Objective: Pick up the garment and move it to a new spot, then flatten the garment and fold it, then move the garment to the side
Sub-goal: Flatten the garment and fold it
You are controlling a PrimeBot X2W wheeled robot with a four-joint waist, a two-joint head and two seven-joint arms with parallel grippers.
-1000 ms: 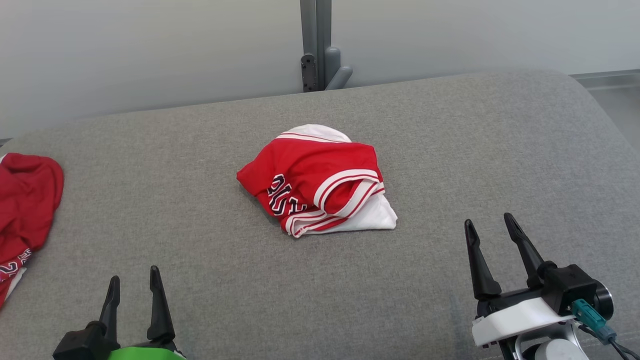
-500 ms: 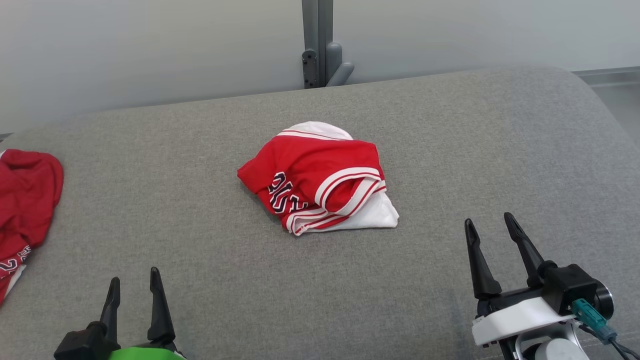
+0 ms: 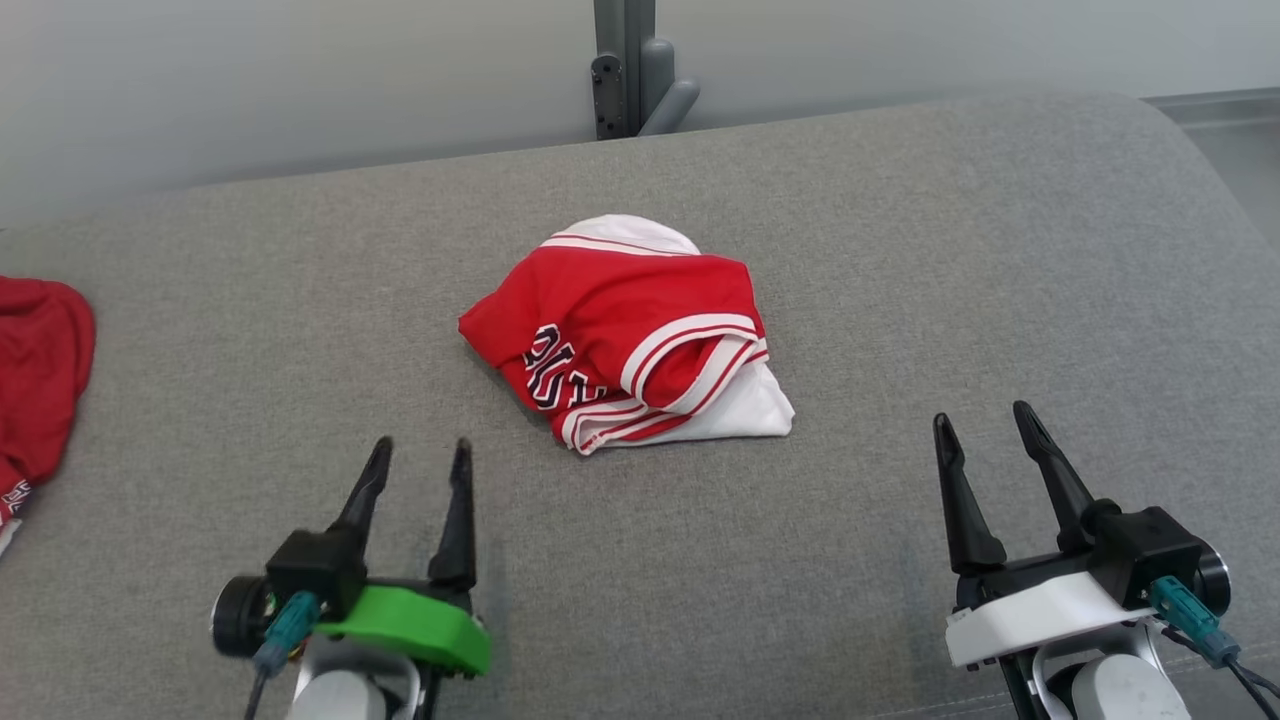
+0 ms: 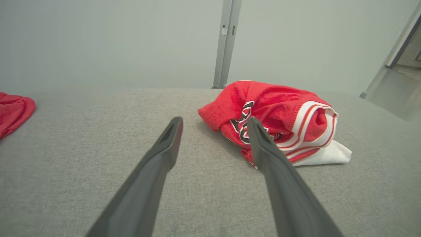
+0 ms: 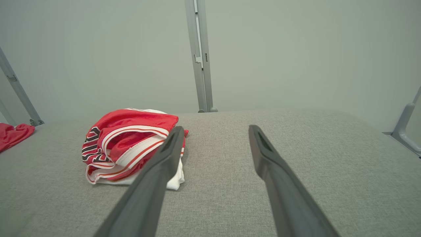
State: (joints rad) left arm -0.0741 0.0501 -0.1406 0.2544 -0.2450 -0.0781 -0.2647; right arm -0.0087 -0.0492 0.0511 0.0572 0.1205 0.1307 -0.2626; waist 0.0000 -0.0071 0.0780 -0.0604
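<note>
Grey fabric surface [image 3: 950, 250] is shown with one crumpled red-and-white garment [image 3: 625, 335] at its middle and one other red cloth [image 3: 40, 370] at the far left edge. Two grippers are counted, left gripper [image 3: 422, 446] and right gripper [image 3: 981, 415], both spread wide and empty, kept apart from the garment on its near side. For a clean pick, the raised top fold is best pinched deep so that all layers are lifted together

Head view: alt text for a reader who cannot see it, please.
A crumpled red and white garment lies centred on a grey fabric surface. The left gripper and right gripper, both open, are short of it. Another red cloth lies at left.
</note>
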